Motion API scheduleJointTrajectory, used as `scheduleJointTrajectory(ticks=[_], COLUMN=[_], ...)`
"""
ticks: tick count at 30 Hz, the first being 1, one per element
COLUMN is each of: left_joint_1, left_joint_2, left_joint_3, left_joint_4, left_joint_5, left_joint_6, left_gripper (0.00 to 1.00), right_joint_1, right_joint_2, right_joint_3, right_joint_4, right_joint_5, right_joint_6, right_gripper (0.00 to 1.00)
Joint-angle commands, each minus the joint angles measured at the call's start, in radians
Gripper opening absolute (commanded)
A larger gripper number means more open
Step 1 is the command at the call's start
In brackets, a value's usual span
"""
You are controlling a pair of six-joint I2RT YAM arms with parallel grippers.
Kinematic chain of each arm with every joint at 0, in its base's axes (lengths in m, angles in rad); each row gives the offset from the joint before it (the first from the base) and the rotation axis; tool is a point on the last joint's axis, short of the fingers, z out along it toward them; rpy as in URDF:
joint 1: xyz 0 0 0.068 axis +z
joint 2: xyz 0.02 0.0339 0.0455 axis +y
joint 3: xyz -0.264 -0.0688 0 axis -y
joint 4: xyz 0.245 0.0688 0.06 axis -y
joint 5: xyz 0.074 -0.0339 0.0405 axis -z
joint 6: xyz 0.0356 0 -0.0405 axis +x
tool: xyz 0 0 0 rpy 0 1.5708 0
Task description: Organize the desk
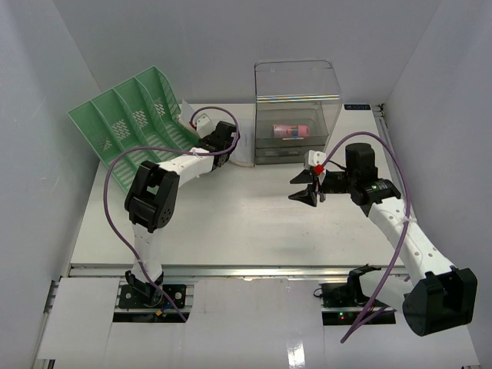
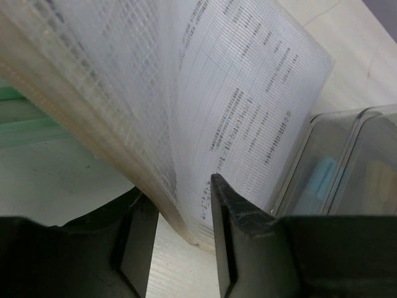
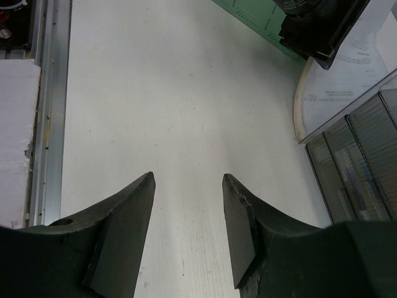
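- Desk [image 1: 231,231] is the white tabletop that fills the enclosure between the pale walls, with its metal rail along the near edge.
- At the far left corner of the desk we see a green file sorter [image 1: 131,123], tipped at a slant toward the left wall. At the far edge, right of the middle, stands a clear drawer unit [image 1: 298,108] with a pink item [image 1: 290,130] inside.
- Between those two, just beside the drawer unit, a sheaf of printed papers [image 2: 248,112] in a mesh sleeve curls up off the desk.
- Our left gripper [image 2: 181,192] has the sheaf's lower corner between its fingers. The fingers are still well apart, and the sheaf is not yet pinched.
- Our right gripper [image 3: 188,179] hangs over the right half of the desk, near the drawer unit. Its jaws are apart with nothing between them.
- We judge the step in hand to be taking hold of the sheaf, probably to file it in the sorter.
- The next move calls for a sure pinch, a lift clear of the drawer unit, and a carry toward the far left corner.
- With the sorter slanted, we would need to line the limp sheaf up with a slot.
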Motion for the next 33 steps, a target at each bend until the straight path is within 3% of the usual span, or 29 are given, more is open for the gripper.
scheduleJointTrajectory(ticks=[1,6,10,12,24,33], left_joint_1=[0.005,0.006,0.007,0.005,-0.001,-0.002], left_joint_2=[0.001,0.006,0.003,-0.005,-0.172,-0.336], left_joint_3=[0.006,0.009,0.009,0.006,-0.072,-0.068], left_joint_4=[0.048,0.056,0.076,0.091,0.242,0.233], left_joint_5=[-0.060,-0.077,-0.068,-0.063,0.003,0.093], left_joint_6=[0.014,0.048,0.095,0.121,0.379,0.589], left_gripper=[0.42,0.32,0.07,0.00,0.00,0.00], right_joint_1=[-0.014,-0.028,-0.034,-0.036,-0.036,-0.037], right_joint_2=[-0.019,-0.018,-0.019,-0.019,-0.016,-0.011], right_joint_3=[-0.012,-0.014,-0.017,-0.018,-0.023,-0.029], right_joint_4=[0.008,0.008,0.008,0.008,0.008,0.007], right_joint_5=[-0.044,-0.059,-0.065,-0.065,-0.061,-0.047], right_joint_6=[0.010,0.014,0.015,0.013,0.010,0.002], right_gripper=[0.54,0.54,0.54,0.54,0.54,0.53])
